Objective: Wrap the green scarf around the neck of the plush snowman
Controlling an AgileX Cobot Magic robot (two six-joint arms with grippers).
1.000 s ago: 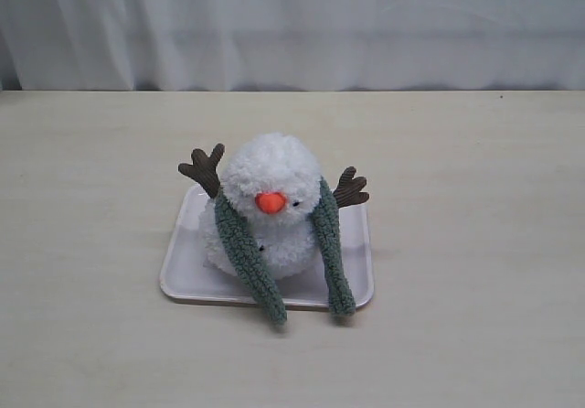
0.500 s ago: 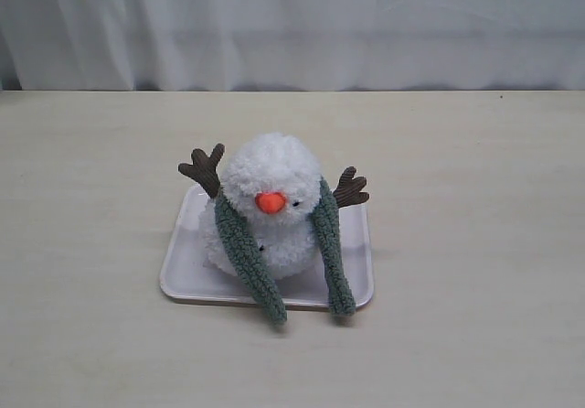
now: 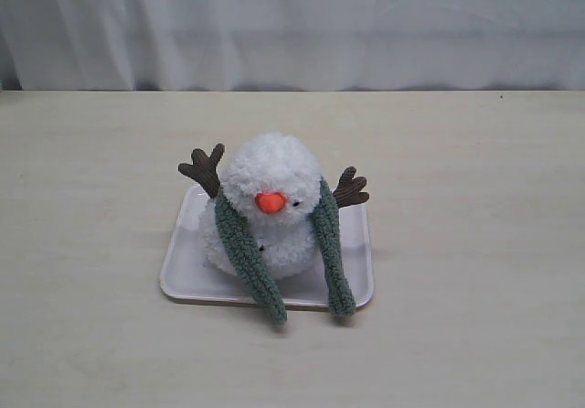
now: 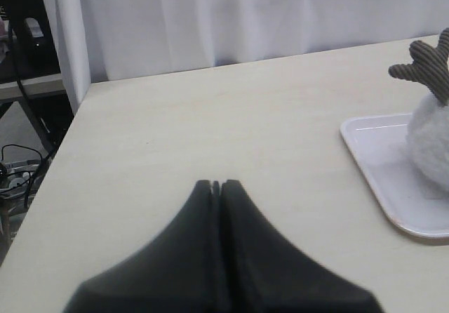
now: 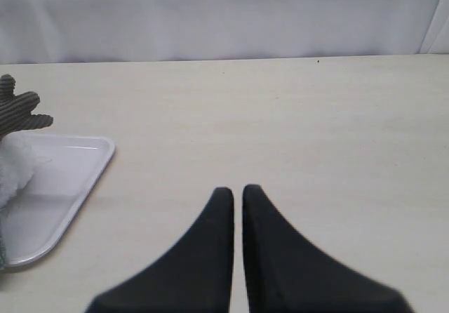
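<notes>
nothing has moved since a second ago. your fluffy white plush snowman [image 3: 270, 175] sits on the smooth white rectangular tray [image 3: 183, 275] on the pale wood-grain worktop [image 3: 475, 243]. the fuzzy grey-green knitted scarf [image 3: 245, 260] hangs down either side of its face, both ends past the tray's front rim; it probably crosses behind, hidden. left fingers [image 4: 200, 222] are pressed together, empty; right fingers [image 5: 263, 243] are all but closed, empty, both off to the snowman's sides.

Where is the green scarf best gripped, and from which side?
Probably the lower tip of the green scarf end on the left of the exterior view, taken from above: it overhangs the tray edge, clear of the plush snowman.
</notes>
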